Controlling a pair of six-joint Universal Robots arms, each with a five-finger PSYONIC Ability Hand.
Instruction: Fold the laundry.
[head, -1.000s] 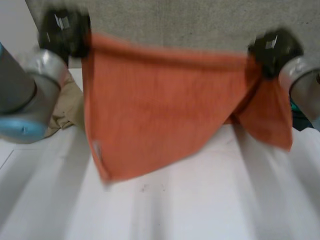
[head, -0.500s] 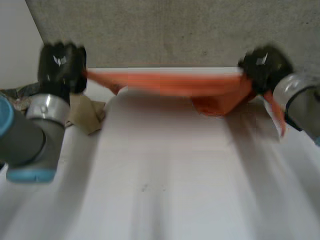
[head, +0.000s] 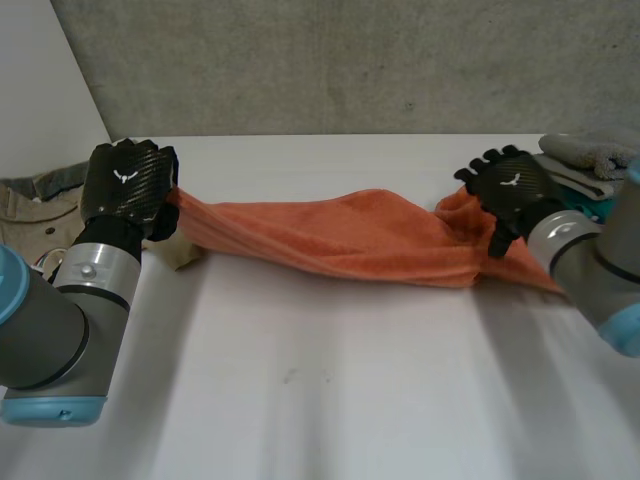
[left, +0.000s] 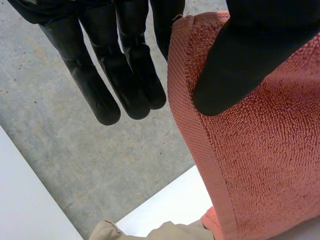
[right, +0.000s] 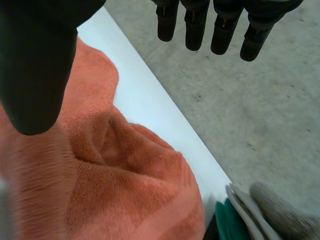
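Stretching in a loose, bunched band between the two arms, an orange towel (head: 330, 240) is sagging onto the white surface (head: 330, 400) along its middle. The left robot hand (head: 125, 185) is gripping the towel's left end and holding that end well above the surface; in the left wrist view the thumb (left: 250, 60) is pressing on the towel's hemmed edge, which is running up between the thumb and the straight fingers (left: 100, 75). The right robot hand (head: 510, 190) is sitting over the towel's right end, where the cloth is heaping into soft folds. In the right wrist view its fingers (right: 225, 30) are reaching out straight and apart from the towel, and its thumb (right: 35, 65) is hovering over the cloth, so this robot hand is standing open. A beige garment (head: 30, 205) is lying just beyond the towel's left end. A folded grey cloth (head: 590, 150) is resting on a green cloth (right: 227, 220) just beyond the towel's right end. A grey concrete wall (head: 350, 70) is rising behind the towel.
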